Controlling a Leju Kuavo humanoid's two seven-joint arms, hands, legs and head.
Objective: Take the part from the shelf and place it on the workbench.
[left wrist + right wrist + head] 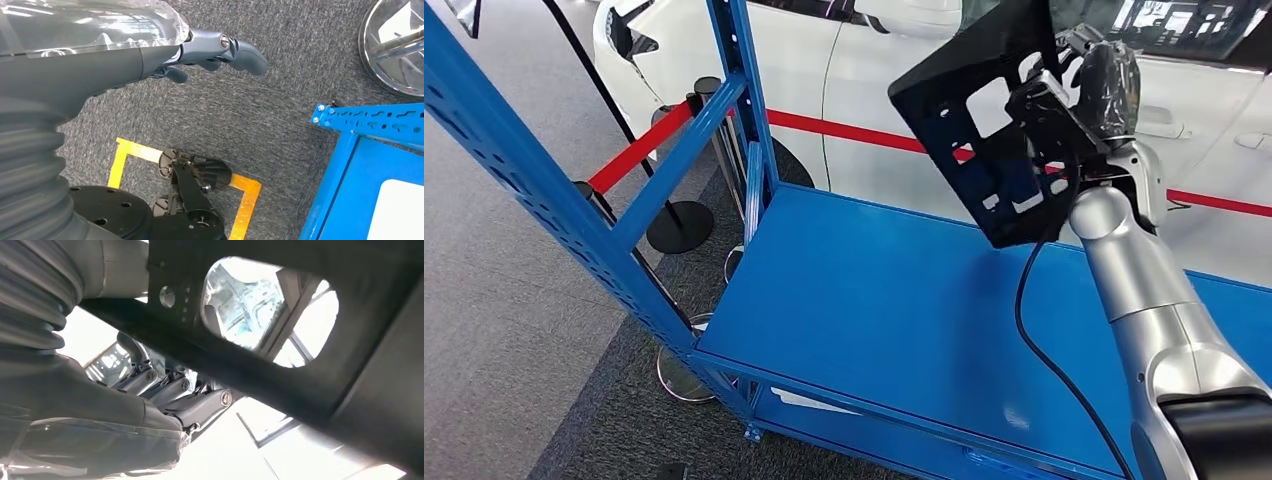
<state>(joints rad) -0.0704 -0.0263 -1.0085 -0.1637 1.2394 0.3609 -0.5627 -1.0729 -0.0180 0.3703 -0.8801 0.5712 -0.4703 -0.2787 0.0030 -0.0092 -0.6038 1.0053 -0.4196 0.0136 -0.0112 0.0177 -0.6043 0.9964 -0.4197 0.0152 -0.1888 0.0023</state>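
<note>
The part (969,110) is a black flat metal plate with several cutouts. It is raised and tilted above the blue shelf board (874,300), clear of it. My right hand (1104,85), wrapped in clear plastic, grips the plate's right edge at the top right of the head view. In the right wrist view its fingers (170,390) curl around a black bar of the part (310,395). My left hand (200,55) hangs over grey carpet with its fingers stretched out and nothing in them.
Blue slotted uprights (534,190) and a blue post (742,90) frame the shelf's left side. A white car (874,80) stands behind, fenced by a red belt (639,150) on black stanchions. Yellow floor tape (245,200) and a chrome base (395,45) lie near the shelf's foot (325,117).
</note>
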